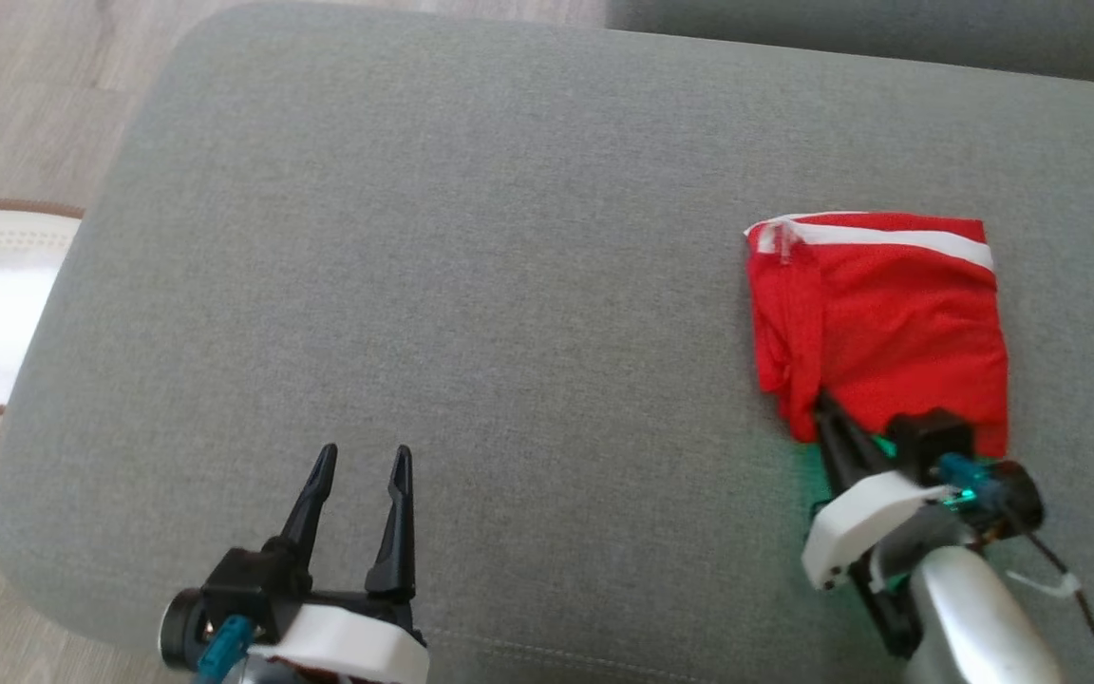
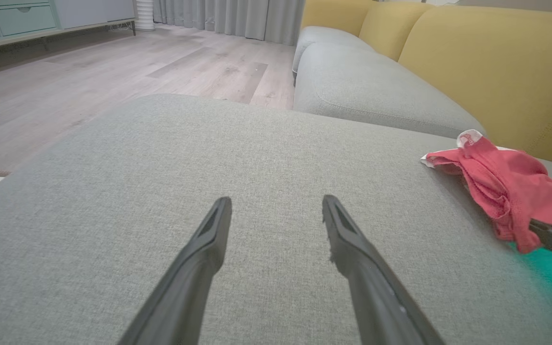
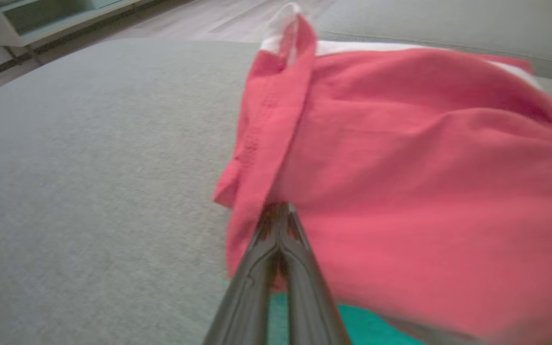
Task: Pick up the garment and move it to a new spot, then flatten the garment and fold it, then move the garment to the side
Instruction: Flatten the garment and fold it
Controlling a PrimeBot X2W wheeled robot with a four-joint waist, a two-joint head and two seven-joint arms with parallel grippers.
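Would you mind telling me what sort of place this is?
Probably a home living room: a grey fabric sofa seat with yellow back cushions, pale wood-plank flooring and long grey curtains.

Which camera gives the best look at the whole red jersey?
The head view: the whole folded garment lies on the grey cushion, seen from above, right gripper shut on its near corner. The right wrist view is a blurred, cropped close-up; the left wrist view catches it side-on at the edge.

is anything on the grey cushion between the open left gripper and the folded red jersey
Nothing visible does: bare grey fabric cushion runs from the left gripper to the folded red mesh jersey, whose near edge the right gripper is shut on.
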